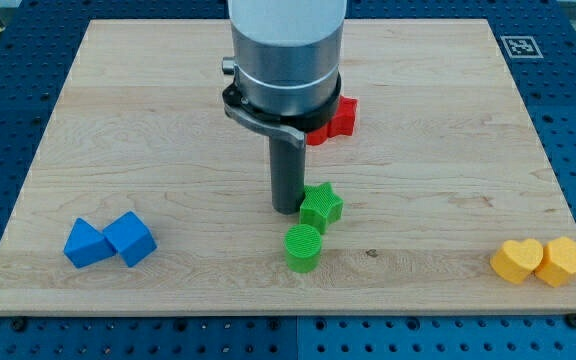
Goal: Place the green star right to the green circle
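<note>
Item inspected: wooden board [168,120] on a blue perforated bench. My tip [287,209] stands on the board near its middle, touching or just beside the left edge of the green star [321,207]. The arm carries a plain rod only, so there are no jaws to open, close or grip.

The green star lies just above and slightly right of the green circle [303,247], a short cylinder; the two appear to touch or nearly so (the gap cannot be resolved).

Other items: two touching red blocks [339,118], partly hidden by the arm's grey housing [286,50], sit above the star. Two blue blocks [109,241], angular in form, lie side by side and touching at the view's lower left. A yellow heart [518,260] and a yellow hexagonal block [565,261] rest together at the lower right, well apart from the green pair.
</note>
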